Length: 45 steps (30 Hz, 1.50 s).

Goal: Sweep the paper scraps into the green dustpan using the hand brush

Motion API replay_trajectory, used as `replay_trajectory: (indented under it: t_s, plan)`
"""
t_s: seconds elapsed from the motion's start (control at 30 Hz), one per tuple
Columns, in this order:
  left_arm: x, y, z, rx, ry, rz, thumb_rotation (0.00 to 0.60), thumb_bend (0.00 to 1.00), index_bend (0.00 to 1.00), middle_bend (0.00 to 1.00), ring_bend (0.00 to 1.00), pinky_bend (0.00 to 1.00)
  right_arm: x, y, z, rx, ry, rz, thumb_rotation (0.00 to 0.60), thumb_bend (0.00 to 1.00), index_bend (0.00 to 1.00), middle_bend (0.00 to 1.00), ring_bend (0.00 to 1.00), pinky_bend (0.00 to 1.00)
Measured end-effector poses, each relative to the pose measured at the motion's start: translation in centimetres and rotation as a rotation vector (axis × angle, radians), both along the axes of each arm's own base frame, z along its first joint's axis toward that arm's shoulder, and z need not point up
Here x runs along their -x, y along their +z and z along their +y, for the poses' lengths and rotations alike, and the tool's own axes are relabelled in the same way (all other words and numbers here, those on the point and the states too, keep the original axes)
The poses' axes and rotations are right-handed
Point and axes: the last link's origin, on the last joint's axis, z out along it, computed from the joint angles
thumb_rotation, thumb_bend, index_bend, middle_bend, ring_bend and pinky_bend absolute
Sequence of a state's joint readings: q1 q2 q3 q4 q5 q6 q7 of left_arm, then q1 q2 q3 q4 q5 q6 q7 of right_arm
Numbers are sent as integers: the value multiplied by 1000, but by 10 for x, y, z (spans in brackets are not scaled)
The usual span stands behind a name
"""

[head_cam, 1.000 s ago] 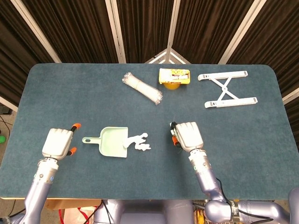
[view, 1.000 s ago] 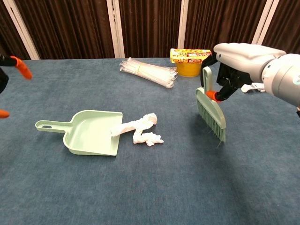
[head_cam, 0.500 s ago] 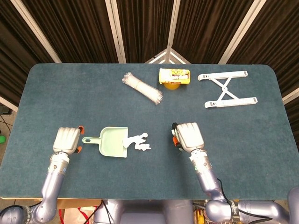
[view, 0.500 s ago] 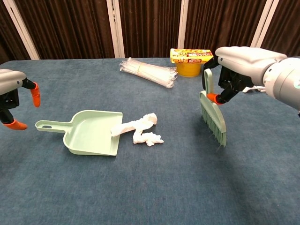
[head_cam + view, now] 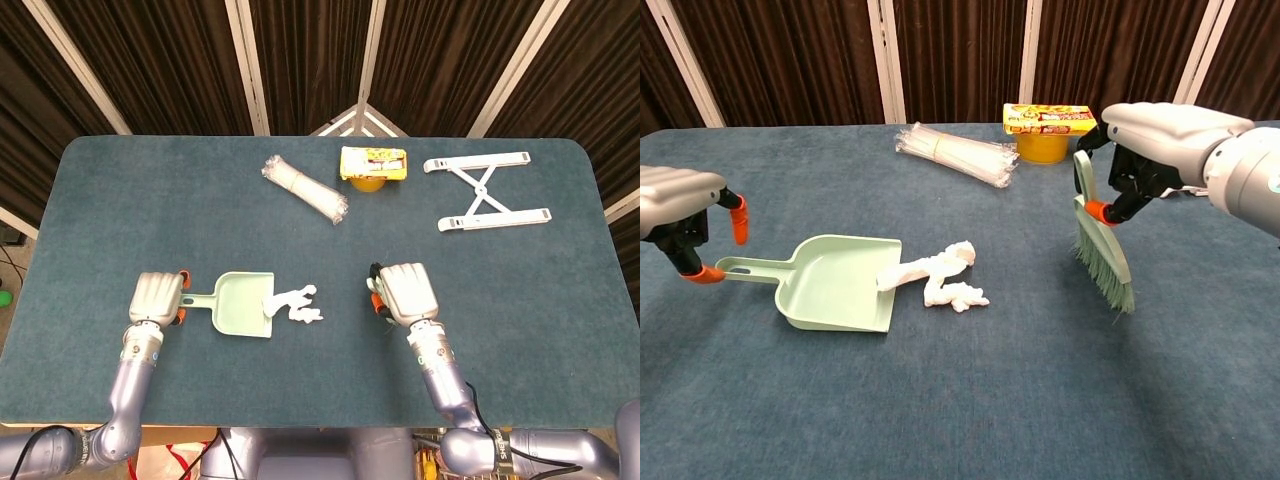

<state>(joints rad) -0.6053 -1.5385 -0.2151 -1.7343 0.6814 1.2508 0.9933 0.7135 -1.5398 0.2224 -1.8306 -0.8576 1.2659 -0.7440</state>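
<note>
step: dustpan handle being reached | left hand spread, empty | right hand clasping brush | next: handle to be gripped, scraps swept in

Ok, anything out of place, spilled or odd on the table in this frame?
Nothing is damaged. The paper scraps lie loose at the mouth of the green dustpan, one strip already reaching over its lip. The right hand holds the hand brush tilted, well to the side of the scraps.
</note>
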Motion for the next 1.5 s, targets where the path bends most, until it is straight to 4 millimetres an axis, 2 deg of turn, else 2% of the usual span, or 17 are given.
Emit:
replay_trajectory:
  t_s: [0.37,0.47,0.6,0.7,0.93,1.17,1.37,1.5]
  plan:
    - [-3,-24,5,31,24,6,600,408,440,1000,1000,970,2,1,0,0,4,3,600,532,661,977,1000,839]
    - [-4,-27,5,35,24,1,600,466,507,1000,1000,979,1,0,0,-1,7,3,600,531,661,977,1000,839]
    - [-8,-28,5,23,9,-22,600,539,649,1000,1000,999,0,0,1,-1,11,7,600,532,661,977,1000,839]
    - [-14,-27,5,5,-20,-39,600,561,692,1000,1000,1000,-2,0,2,-2,15,3,600,532,661,978,1000,838]
    - [-26,-30,5,6,-29,-46,600,573,706,1000,1000,1000,-6,0,5,-4,20,1,600,532,662,978,1000,839]
    - [-34,-41,2,24,-10,-56,600,574,706,1000,1000,1000,-11,-6,11,-25,22,-9,600,532,663,978,1000,839]
    - [-42,-49,1,32,-5,-68,600,574,703,1000,1000,1000,-23,-13,18,-48,41,-28,600,533,664,978,1000,839]
    - [-47,-54,1,39,-2,-73,600,575,703,1000,1000,1000,-38,-19,22,-70,45,-71,600,533,673,978,1000,839]
